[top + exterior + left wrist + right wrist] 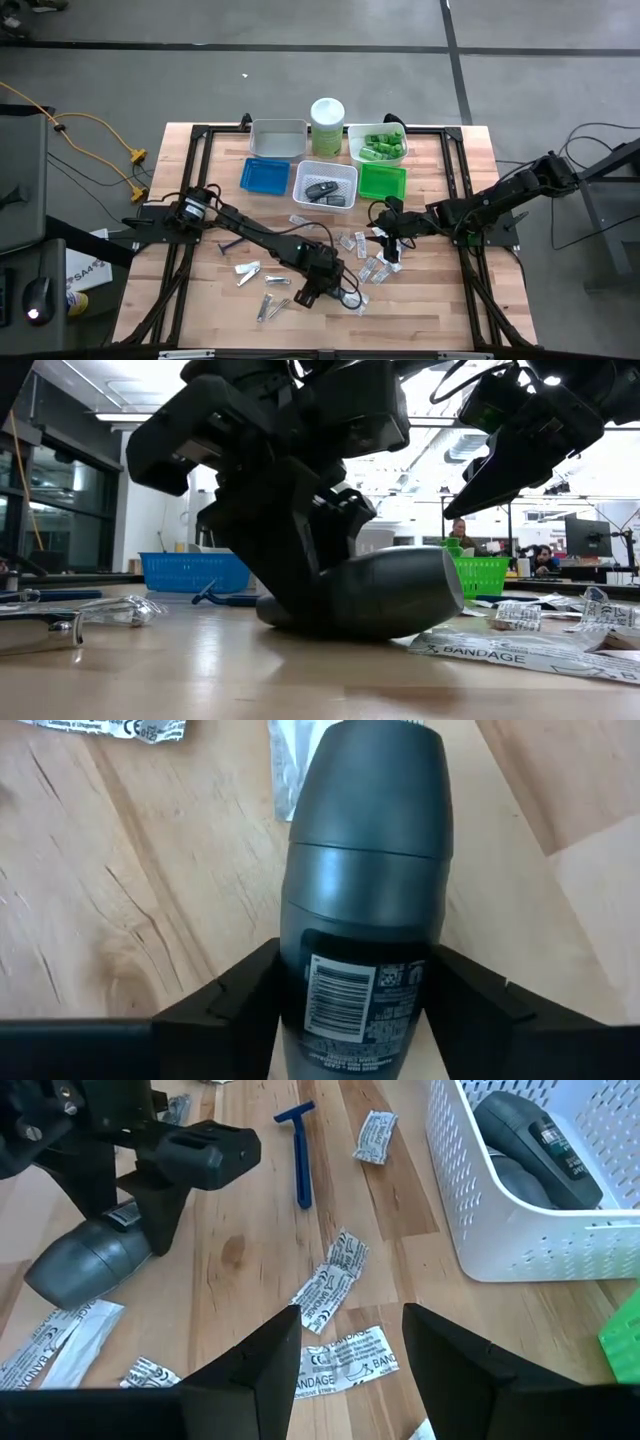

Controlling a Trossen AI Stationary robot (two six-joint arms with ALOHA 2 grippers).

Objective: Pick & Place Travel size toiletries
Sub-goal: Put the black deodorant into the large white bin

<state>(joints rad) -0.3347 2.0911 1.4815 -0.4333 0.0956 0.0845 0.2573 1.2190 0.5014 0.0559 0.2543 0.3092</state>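
Note:
A dark grey oval case [365, 850] lies on its side on the wooden table, near the front middle [380, 592]. My left gripper [318, 290] stands over it and is shut on it. Another two dark cases [328, 192] rest in the white basket [300, 175]. My right gripper [350, 1320] hangs open to the right of the table's middle [390, 240], above clear bandage packets [330, 1280], with nothing between its fingers. A blue razor [298, 1160] lies flat on the table at left, and silver clippers [248, 268] lie near the front left. My left gripper pinches the case's two long sides [300, 990] between its fingers, at the labelled base end. The fingers [240, 995] slant down from above and lie across the case. The cap end [375, 780] points away from the gripper, and the case rests on the table [330, 625].
Along the far side stand a grey tray [278, 138], a pale-green canister [327, 115], a white tray of green tubes [377, 143], a blue tray [264, 175] and a green tray [382, 180]. More packets [365, 265] and clippers [272, 307] are scattered at the front.

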